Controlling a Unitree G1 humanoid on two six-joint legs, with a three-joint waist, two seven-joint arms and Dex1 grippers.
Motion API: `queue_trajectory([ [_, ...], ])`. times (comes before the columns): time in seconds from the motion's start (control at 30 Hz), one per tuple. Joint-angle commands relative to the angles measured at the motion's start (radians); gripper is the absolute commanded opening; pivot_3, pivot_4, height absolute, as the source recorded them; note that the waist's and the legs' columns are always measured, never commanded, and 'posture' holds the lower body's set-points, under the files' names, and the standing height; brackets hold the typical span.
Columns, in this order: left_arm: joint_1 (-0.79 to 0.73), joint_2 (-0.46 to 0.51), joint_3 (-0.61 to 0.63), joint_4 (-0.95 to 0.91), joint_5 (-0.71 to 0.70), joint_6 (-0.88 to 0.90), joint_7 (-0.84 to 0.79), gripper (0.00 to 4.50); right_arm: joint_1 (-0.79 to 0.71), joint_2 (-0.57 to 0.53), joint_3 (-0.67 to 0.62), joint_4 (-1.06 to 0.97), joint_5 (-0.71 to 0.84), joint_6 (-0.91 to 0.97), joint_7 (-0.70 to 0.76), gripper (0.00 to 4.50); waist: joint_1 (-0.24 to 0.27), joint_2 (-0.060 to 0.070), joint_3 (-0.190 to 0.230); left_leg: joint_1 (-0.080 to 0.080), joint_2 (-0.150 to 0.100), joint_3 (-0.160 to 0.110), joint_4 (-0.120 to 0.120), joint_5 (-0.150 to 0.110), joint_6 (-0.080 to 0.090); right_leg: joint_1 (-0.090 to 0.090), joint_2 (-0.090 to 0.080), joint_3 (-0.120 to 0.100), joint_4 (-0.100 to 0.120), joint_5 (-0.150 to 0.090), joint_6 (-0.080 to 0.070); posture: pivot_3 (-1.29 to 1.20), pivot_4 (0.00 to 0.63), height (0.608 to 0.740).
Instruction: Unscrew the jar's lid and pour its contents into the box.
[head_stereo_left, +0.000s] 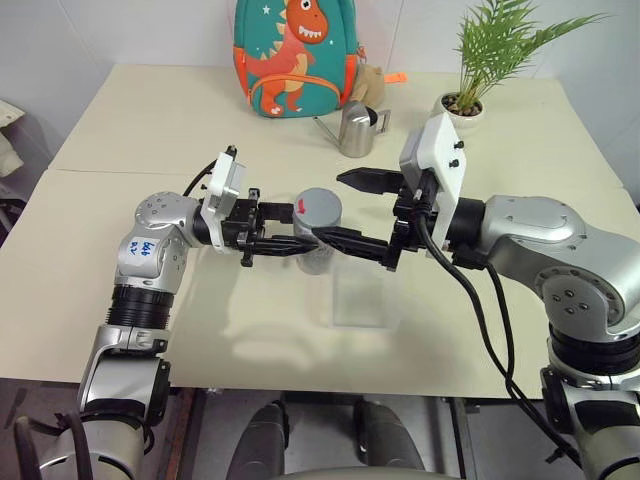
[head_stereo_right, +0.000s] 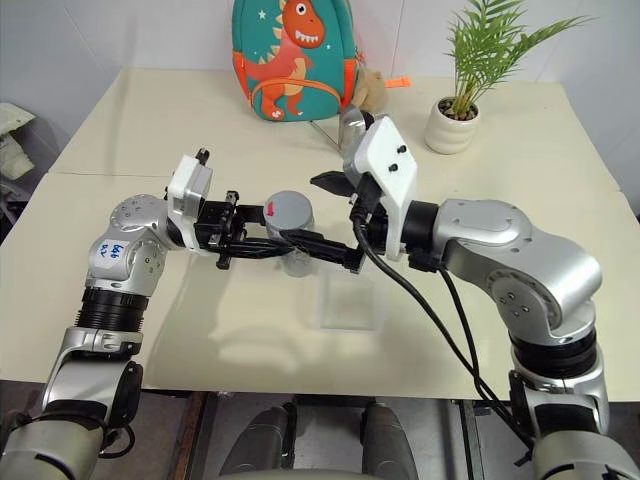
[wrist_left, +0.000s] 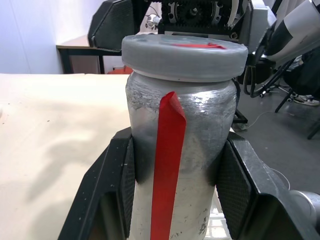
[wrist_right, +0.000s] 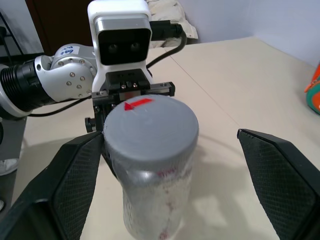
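Nearest the viewer, low in the centre of the frame, the box (head_stereo_left: 358, 297) sits flat on the cream counter (head_stereo_left: 120, 300), just below the jar. Above it, in the middle of the frame, the jar (head_stereo_left: 318, 232) stands upright off the counter, its grey lid (head_stereo_left: 319, 206) on, a red mark at the lid's left edge. The left gripper (head_stereo_left: 290, 240) comes in level from the left, its black fingers clamped on the jar's body below the lid. The right gripper (head_stereo_left: 345, 208) reaches in from the right with its fingers spread wide, one on either side of the lid; whether they touch it I cannot tell. Farther back, upper centre, a steel spouted can (head_stereo_left: 355, 128) stands in front of a teal dinosaur backpack (head_stereo_left: 296, 55). At upper right a potted palm (head_stereo_left: 490, 50) stands near the counter's far edge.
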Motion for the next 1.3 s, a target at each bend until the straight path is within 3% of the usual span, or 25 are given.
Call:
queue_trajectory([
  [0.03, -0.014, 0.005, 0.011, -0.025, -0.010, -0.015, -0.016, 1.85, 0.002, -0.025, -0.058, -0.026, 0.014, 0.000, -0.003, 4.46, 0.000, 0.000, 0.000, 0.000, 0.000, 0.000, 0.000, 0.000, 0.000, 0.000, 0.000, 0.000, 0.000, 0.000, 0.000, 0.00, 0.150, 0.740],
  [0.67, -0.013, -0.002, 0.010, -0.019, -0.008, -0.022, -0.018, 1.85, 0.005, -0.048, -0.085, -0.069, 0.138, 0.019, 0.002, 4.46, 0.001, 0.000, 0.000, 0.000, 0.000, 0.000, 0.000, 0.000, 0.000, 0.000, 0.000, 0.000, 0.000, 0.000, 0.000, 0.00, 0.150, 0.740],
  [1.3, -0.014, -0.013, 0.006, -0.026, -0.006, -0.026, -0.014, 1.85, -0.133, 0.001, 0.021, 0.022, 0.098, 0.088, -0.022, 4.46, 0.000, 0.000, 0.000, 0.000, 0.000, 0.000, 0.000, 0.000, 0.000, 0.000, 0.000, 0.000, 0.000, 0.000, 0.000, 0.00, 0.150, 0.740],
])
